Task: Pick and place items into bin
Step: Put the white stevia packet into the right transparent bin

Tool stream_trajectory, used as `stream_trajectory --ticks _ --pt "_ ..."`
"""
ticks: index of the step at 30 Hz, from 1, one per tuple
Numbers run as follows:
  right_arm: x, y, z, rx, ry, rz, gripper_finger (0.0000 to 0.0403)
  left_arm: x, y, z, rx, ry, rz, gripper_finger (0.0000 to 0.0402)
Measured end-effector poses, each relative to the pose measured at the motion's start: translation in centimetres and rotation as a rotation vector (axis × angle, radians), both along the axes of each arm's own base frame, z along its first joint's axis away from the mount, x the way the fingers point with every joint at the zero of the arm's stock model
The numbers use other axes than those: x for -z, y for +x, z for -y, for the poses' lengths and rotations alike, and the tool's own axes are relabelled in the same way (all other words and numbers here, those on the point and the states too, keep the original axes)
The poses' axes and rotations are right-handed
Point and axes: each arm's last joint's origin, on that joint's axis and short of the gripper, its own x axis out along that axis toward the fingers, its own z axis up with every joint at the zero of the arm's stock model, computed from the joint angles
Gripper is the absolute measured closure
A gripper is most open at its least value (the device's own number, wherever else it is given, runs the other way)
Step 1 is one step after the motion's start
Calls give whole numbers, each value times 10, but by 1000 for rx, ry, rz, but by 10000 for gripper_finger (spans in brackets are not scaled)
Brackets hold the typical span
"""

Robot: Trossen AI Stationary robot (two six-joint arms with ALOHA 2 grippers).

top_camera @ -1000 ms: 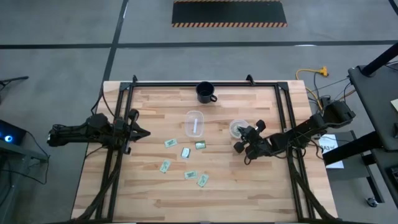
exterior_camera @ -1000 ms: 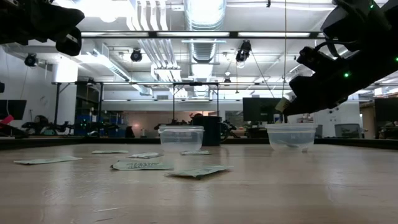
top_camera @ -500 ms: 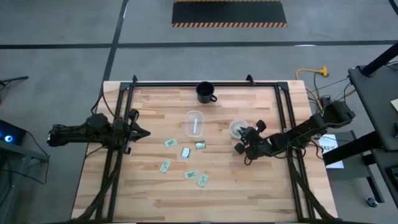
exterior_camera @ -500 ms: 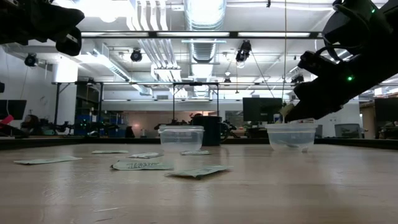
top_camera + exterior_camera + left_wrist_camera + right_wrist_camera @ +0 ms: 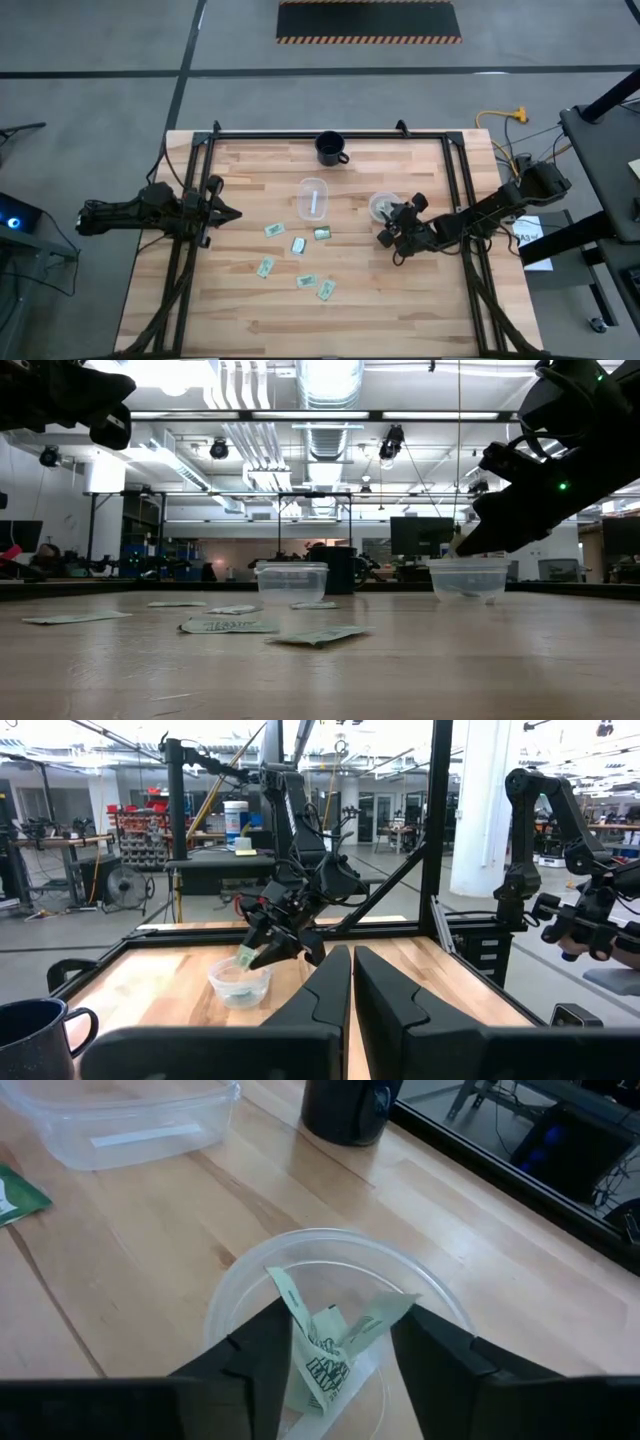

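My right gripper (image 5: pixel 345 1355) hangs over a round clear bin (image 5: pixel 235 1295) at the table's right, its fingers parted, with a bent pale green and white packet (image 5: pixel 330 1340) between them. At least one more packet lies inside the bin. Several packets (image 5: pixel 299 244) lie flat on the wood near the table's middle. My left gripper (image 5: pixel 232 213) is shut and held level above the table's left side, far from them. My right gripper has the bent packet between its parted fingers. The packet's two upper corners (image 5: pixel 285 1285) lie against the fingers' inner sides, and its lower part hangs down inside the bin's rim. The fingers slant down from the table's right side.
A clear rectangular container (image 5: pixel 313 198) stands left of the round bin, and a dark mug (image 5: pixel 331 148) stands near the far edge. Black frame rails (image 5: pixel 455 190) run along the table's sides. Bare wood lies toward the near edge.
In the low view the packet at my right gripper's fingertips has sunk from above the round bin's rim down to it. The arm itself has stayed in place.
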Motion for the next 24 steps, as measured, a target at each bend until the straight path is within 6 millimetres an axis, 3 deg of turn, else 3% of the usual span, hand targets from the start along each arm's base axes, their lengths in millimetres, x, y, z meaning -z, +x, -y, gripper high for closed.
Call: stream_trajectory --ticks 11,24 --pt "0 0 0 1 2 2 193 0 0 0 0 0 0 401" --pt "0 0 0 3 0 8 172 0 0 0 0 0 0 401"
